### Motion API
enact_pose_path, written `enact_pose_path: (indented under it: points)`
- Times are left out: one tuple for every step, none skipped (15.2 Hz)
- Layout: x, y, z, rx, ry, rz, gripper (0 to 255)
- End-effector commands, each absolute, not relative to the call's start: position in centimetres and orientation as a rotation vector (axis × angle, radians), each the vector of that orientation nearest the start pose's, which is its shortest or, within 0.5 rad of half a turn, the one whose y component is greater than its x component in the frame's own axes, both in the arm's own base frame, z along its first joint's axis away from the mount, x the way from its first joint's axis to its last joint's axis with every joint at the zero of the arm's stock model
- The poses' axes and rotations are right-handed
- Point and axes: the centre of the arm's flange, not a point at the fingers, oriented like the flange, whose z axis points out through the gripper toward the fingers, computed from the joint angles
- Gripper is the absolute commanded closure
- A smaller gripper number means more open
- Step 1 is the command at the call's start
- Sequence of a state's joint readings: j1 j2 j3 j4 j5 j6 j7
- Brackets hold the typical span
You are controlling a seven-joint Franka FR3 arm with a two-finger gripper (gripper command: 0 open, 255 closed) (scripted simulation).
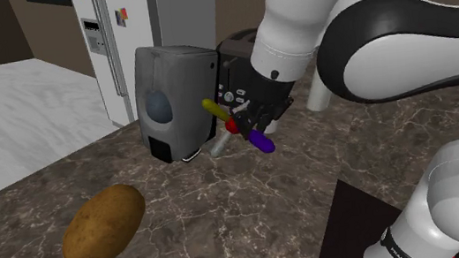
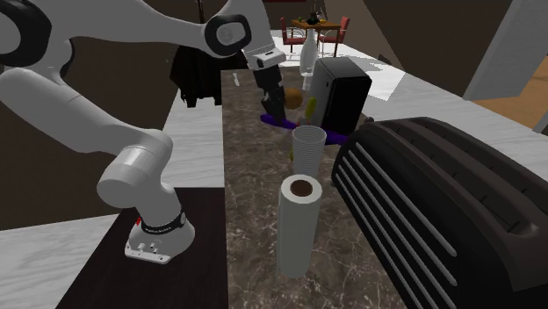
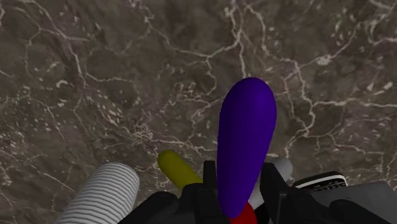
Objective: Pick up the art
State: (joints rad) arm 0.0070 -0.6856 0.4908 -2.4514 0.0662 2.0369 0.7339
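The jaws are pinching the art point(image 3: 245, 140) by its purple arm, one black finger on each side of it. The piece is a small cluster of coloured arms: purple, yellow, grey, with red at the hub. It sits low over the dark marbled tabletop point(image 1: 228, 213), just beside the grey machine point(image 1: 171, 95). I cannot tell whether its lowest arm is resting on the stone.

The main risk is the hold itself. The purple arm is rounded and smooth, so it could slide or twist between the fingers when lifted, and the piece would tip or drop. A swing toward the machine could also knock the yellow arm point(image 1: 214, 108) against it. The potato point(image 1: 104, 225) lies well apart — no concern.
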Motion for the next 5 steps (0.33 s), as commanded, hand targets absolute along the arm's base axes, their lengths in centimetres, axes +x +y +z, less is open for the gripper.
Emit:
enact_pose_path:
  points:
    - [32.8,20.7,53.5,-3.15,0.518,-0.495,255]
    - [32.8,20.7,54.0,-3.15,0.518,-0.495,255]
    - [32.8,20.7,54.5,-3.15,0.518,-0.495,255]
    - [32.8,20.7,54.6,-3.15,0.518,-0.495,255]
    - [32.8,20.7,54.6,-3.15,0.518,-0.495,255]
